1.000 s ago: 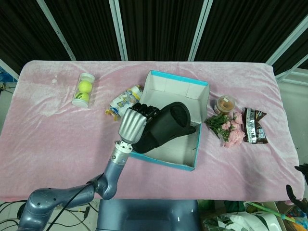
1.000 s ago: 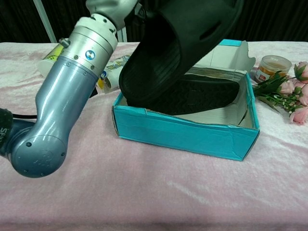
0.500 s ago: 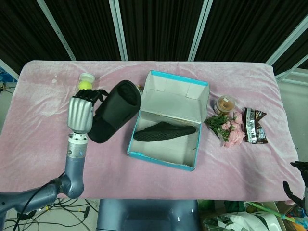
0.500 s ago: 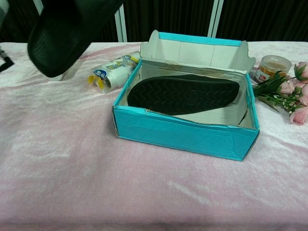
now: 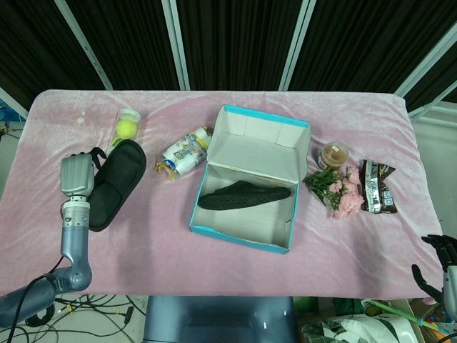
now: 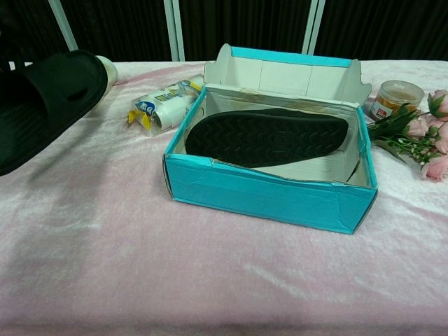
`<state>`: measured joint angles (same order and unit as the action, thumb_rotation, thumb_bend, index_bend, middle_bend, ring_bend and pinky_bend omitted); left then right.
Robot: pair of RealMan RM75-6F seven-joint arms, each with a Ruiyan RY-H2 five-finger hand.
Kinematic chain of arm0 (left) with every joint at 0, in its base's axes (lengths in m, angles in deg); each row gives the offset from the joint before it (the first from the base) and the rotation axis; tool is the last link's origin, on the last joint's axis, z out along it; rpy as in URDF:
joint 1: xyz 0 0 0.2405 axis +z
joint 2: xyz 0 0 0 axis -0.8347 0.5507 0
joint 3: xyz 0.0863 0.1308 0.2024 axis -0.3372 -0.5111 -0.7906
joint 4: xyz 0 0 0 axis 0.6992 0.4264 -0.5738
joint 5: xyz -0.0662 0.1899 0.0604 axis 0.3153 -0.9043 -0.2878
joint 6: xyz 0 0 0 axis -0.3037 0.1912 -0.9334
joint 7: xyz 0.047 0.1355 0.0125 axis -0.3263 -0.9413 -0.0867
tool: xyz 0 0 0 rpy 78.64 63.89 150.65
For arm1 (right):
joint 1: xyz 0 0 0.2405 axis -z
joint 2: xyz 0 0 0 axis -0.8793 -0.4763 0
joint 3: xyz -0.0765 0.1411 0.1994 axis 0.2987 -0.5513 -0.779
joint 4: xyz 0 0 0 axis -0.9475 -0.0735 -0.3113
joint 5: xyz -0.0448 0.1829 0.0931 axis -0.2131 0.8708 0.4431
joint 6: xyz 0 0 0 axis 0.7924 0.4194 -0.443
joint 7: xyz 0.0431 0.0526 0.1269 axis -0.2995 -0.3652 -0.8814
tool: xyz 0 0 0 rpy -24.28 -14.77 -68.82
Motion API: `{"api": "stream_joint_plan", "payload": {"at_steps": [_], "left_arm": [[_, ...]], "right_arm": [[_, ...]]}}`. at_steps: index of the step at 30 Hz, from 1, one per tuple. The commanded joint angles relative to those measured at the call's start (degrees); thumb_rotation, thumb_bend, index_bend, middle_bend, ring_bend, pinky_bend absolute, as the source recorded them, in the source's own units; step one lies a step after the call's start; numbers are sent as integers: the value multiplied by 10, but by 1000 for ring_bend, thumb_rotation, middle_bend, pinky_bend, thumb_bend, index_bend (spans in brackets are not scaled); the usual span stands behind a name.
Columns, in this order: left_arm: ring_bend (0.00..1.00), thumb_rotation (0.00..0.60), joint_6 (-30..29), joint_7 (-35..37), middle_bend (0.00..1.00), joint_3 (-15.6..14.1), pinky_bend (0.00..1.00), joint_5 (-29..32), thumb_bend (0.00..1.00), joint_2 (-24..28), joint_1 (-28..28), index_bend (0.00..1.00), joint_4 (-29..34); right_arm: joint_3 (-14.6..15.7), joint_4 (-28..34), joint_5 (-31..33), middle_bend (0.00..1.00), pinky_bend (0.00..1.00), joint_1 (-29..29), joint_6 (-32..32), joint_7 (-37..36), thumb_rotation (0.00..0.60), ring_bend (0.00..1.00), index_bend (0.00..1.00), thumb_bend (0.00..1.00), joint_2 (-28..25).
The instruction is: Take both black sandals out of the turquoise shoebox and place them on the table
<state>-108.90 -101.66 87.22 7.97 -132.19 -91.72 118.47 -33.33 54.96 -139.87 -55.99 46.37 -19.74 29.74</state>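
Pink plush cloth (image 5: 235, 271) over the whole table. Left hand (image 5: 77, 176) clasped on one black sandal (image 5: 114, 183), held over the left side beside a tube of tennis balls (image 5: 126, 123). Second sandal (image 6: 269, 136) on its side, ridged sole facing the front, inside the turquoise shoebox (image 6: 266, 194). Crinkled snack packet (image 5: 184, 153) just left of the box; jar (image 5: 334, 154), flowers (image 5: 337, 190), dark wrapper (image 5: 376, 186) to its right. Right hand (image 5: 441, 266) at the frame's edge, fingers spread, holding nothing.

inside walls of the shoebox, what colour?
White, plain cardboard; the shoebox is turquoise only outside and along the rim. Head view shows it best.
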Motion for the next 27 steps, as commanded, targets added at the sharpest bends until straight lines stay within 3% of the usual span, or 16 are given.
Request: {"api": "stream_joint_plan", "payload": {"at_steps": [1, 4, 5, 7, 9, 15, 17, 22, 27], "left_arm": [[496, 600, 27, 18, 563, -9, 501, 1, 364, -23, -3, 422, -32], [345, 600, 58, 39, 436, -13, 396, -1, 55, -10, -2, 286, -12], [295, 600, 67, 46, 387, -14, 358, -2, 11, -1, 0, 240, 4], [188, 600, 80, 59, 271, -19, 260, -14, 0, 31, 5, 130, 55], [150, 600, 75, 58, 230, -28, 201, -36, 0, 65, 11, 85, 111], [118, 600, 48, 38, 210, -47, 123, -91, 0, 139, 26, 69, 242], [80, 600, 51, 2, 183, -60, 84, -104, 0, 172, 26, 49, 292], [0, 600, 71, -109, 30, -74, 0, -51, 0, 219, 14, 0, 378], [0, 600, 54, -172, 14, -76, 0, -10, 0, 213, 5, 0, 395]], "right_arm": [[1, 2, -2, 270, 272, 1, 3, 3, 600, 199, 315, 243, 0], [2, 5, -2, 270, 272, 3, 6, 6, 600, 199, 315, 244, -2], [2, 6, -2, 270, 272, 4, 7, 6, 600, 199, 315, 244, -2], [3, 8, -2, 270, 272, 5, 9, 8, 600, 199, 315, 244, -3], [3, 10, -1, 270, 272, 5, 10, 9, 600, 199, 315, 243, -4], [3, 13, -4, 270, 272, 4, 11, 13, 600, 199, 315, 244, -4], [4, 15, -5, 270, 272, 4, 11, 15, 600, 199, 315, 243, -5], [4, 13, -2, 270, 272, 8, 15, 11, 600, 199, 315, 244, -5], [5, 8, 1, 270, 272, 11, 18, 4, 600, 199, 315, 243, -3]]}}
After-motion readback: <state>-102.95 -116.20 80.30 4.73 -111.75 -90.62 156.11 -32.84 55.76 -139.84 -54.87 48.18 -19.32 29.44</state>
